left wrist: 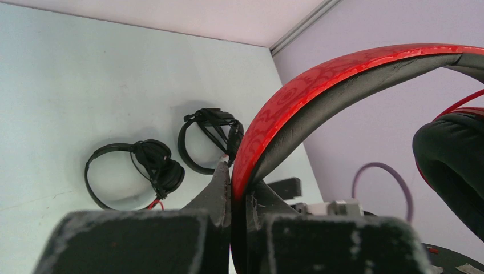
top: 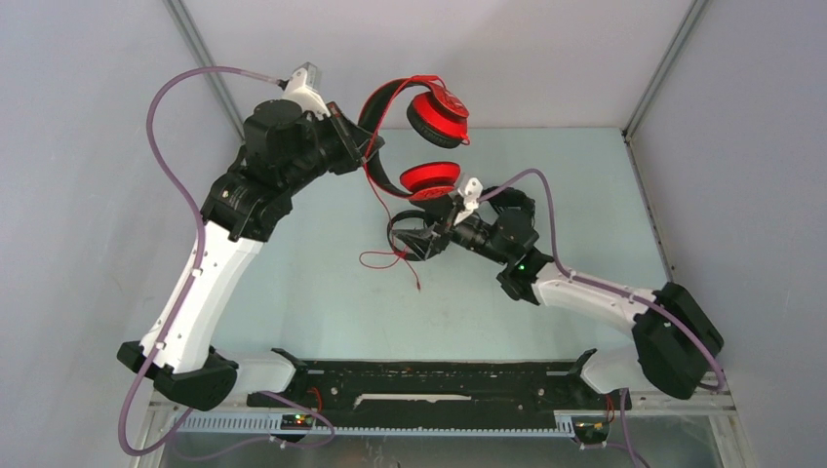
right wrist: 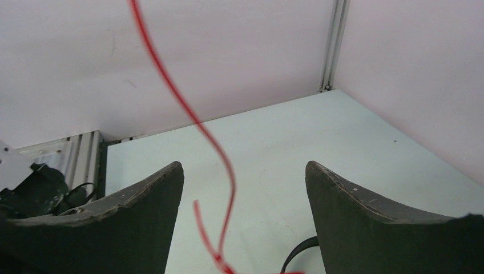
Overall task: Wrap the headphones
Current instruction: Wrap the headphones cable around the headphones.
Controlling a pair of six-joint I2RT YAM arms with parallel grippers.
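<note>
My left gripper (top: 363, 146) is shut on the headband of the red headphones (top: 439, 115) and holds them high above the table; the wrist view shows the band (left wrist: 319, 80) pinched between the jaws of the left gripper (left wrist: 240, 191). The red cable (top: 402, 255) hangs down in the air. My right gripper (top: 414, 242) is open and raised, and the cable (right wrist: 228, 171) hangs loose between its fingers, untouched. Two black headsets (left wrist: 160, 165) (left wrist: 214, 128) lie on the table with cables bundled; one (top: 394, 234) shows under my right gripper from above.
The back wall and the corner post (right wrist: 337, 45) are close behind the raised red headset. The right side wall (top: 741, 195) bounds the table. A black arc of a headset (right wrist: 297, 254) lies below my right fingers.
</note>
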